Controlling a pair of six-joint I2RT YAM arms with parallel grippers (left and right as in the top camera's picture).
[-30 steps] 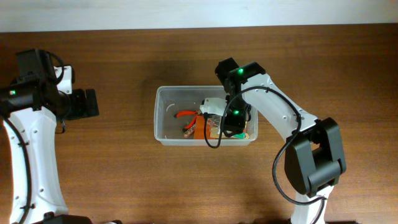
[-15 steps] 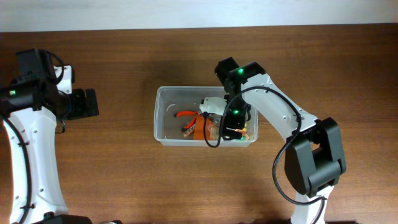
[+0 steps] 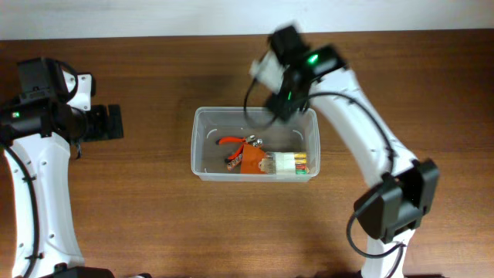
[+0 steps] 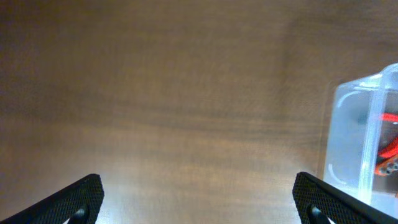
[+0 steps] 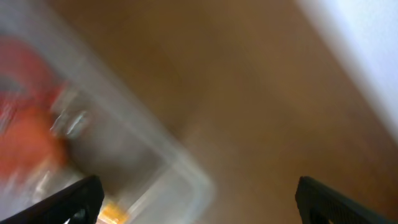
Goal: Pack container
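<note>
The clear plastic container sits at the table's middle. Inside lie orange-handled pliers, an orange card and a clear pack of coloured markers. My right gripper is open and empty, raised over the container's back right rim; its wrist view is blurred and shows the container's corner below the open jaws. My left gripper is open and empty over bare table at the left. In the left wrist view the container's wall is at the right of the open jaws.
A pale wall strip runs along the table's back edge. Brown wooden table surrounds the container on all sides.
My right gripper has lifted out of the container and moved back toward the far rim, leaving the marker pack lying inside. The left arm has barely moved.
</note>
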